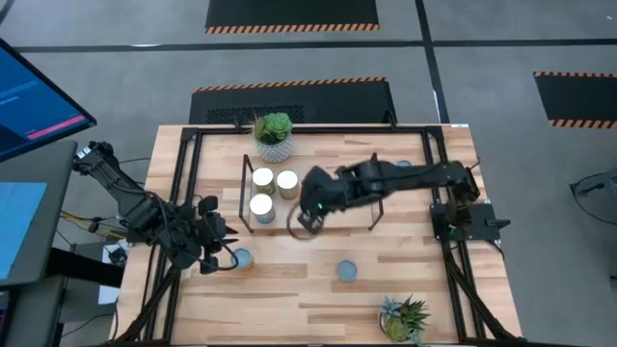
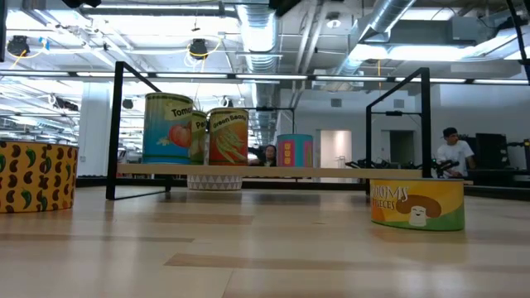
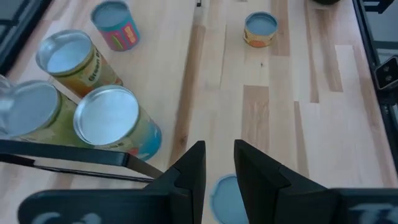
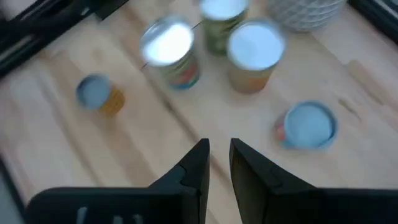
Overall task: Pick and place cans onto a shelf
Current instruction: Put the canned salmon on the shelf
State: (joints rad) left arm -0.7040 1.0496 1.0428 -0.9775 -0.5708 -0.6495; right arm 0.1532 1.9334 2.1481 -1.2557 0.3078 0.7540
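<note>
We see three cans standing on the shelf (image 1: 328,214): a tomato can (image 2: 167,128), a green beans can (image 2: 228,136) and a third can (image 1: 262,178) behind them, all toward the shelf's left end. A small blue-topped can (image 1: 314,220) sits on the shelf just right of them, beneath the right gripper (image 1: 307,222), whose claw is narrow and holds nothing. The left gripper (image 1: 217,253) hovers over the table's left part, its claw also narrow and empty, directly above a blue-lidded can (image 1: 242,257). A mushroom can (image 2: 416,204) stands on the table (image 1: 289,289) near the front centre. A potted succulent (image 1: 274,135) sits behind the shelf.
</note>
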